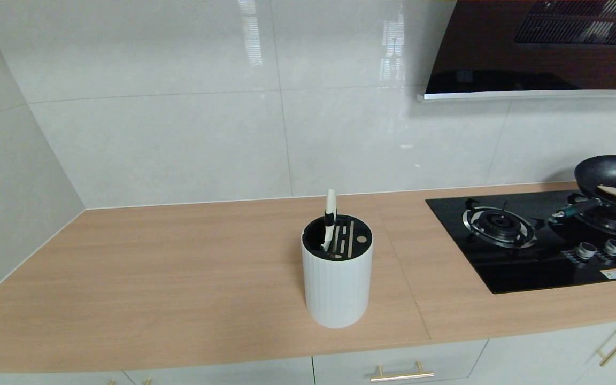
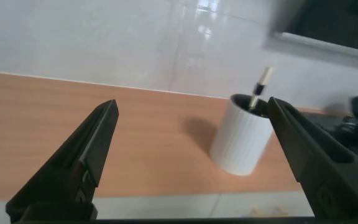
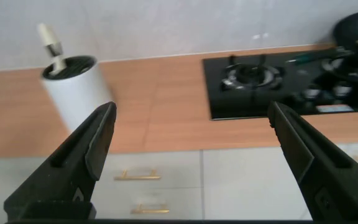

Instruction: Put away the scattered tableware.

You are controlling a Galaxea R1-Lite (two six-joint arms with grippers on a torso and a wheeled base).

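1. The left gripper [image 2: 191, 102] and right gripper [image 3: 191, 106] are held short of the holder [image 1: 337, 283], jaws spread wide, nothing gripped; both are judged free for a pick.
2. The holder is stood upright on the counter [image 1: 179, 278], near its front edge, judged within reach.
3. One utensil [image 1: 330, 214] is slotted in the holder, handle up, judged stored.
4. A hob [image 1: 527, 251] and pan [image 1: 615, 174] are noted right of the holder.

I am looking at a home kitchen: I see a wooden counter [image 1: 179, 278] under a white tile wall [image 1: 179, 107], a black gas stove [image 1: 532, 270] with a pan [image 1: 610, 171] on it, a hood [image 1: 500, 53] above, and drawers [image 1: 351, 369] below.
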